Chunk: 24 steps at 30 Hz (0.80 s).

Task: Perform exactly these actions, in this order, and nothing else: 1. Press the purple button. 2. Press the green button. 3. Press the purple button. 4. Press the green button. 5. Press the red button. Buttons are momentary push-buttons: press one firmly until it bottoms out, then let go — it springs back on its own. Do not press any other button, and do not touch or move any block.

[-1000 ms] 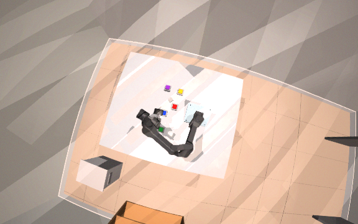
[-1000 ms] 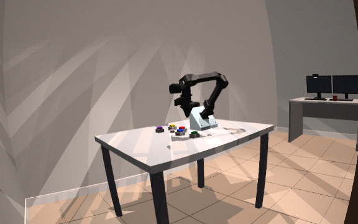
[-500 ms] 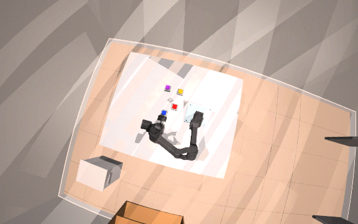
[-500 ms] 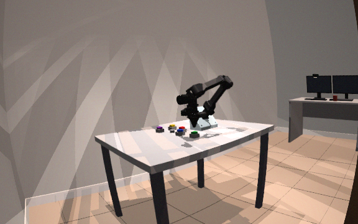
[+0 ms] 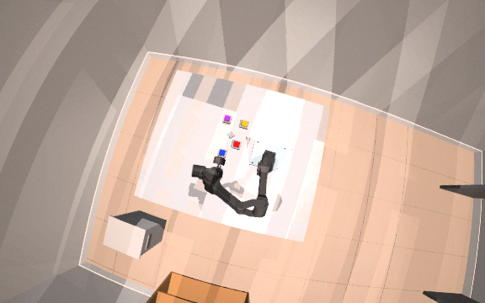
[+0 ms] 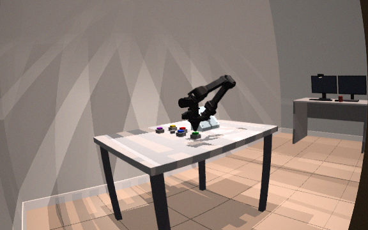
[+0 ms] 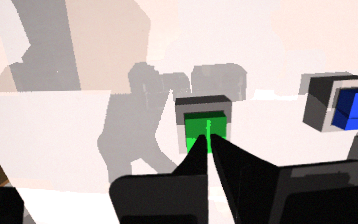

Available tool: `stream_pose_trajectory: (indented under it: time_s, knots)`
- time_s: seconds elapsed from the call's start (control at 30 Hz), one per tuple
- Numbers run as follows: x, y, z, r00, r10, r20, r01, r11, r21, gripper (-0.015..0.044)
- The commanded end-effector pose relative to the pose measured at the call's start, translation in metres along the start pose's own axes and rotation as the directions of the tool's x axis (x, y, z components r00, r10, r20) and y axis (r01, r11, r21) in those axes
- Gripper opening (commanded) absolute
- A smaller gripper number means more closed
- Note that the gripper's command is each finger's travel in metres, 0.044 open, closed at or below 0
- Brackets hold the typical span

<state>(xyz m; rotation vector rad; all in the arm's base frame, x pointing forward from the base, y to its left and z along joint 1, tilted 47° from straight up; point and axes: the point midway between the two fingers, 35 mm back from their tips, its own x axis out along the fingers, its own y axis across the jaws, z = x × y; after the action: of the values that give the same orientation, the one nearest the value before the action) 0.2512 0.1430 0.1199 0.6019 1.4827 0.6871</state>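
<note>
Directly over the green button [image 7: 205, 126], near the table's [image 6: 158, 150] front edge beside the blue button [image 7: 355, 107], the gripper [image 7: 209, 140] hung pressed together on nothing; best pressed straight down, centred, until bottomed, then released
</note>
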Motion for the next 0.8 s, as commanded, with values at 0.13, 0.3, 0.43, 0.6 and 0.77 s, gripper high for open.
stream_pose_trajectory:
  time_s: [0.13,0.3,0.43,0.6,0.77]
  knots:
    - [0.0124,0.0000,-0.0009,1.000,0.004,0.000,-0.004,1.000,0.005,0.0020]
    - [0.0135,0.0000,-0.0010,1.000,0.004,0.000,-0.004,1.000,0.005,0.0020]
    - [0.0135,0.0000,-0.0010,1.000,0.004,0.000,-0.004,1.000,0.005,0.0020]
    - [0.0135,0.0000,-0.0010,1.000,0.004,0.000,-0.004,1.000,0.005,0.0020]
    - [0.0135,0.0000,-0.0010,1.000,0.004,0.000,-0.004,1.000,0.005,0.0020]
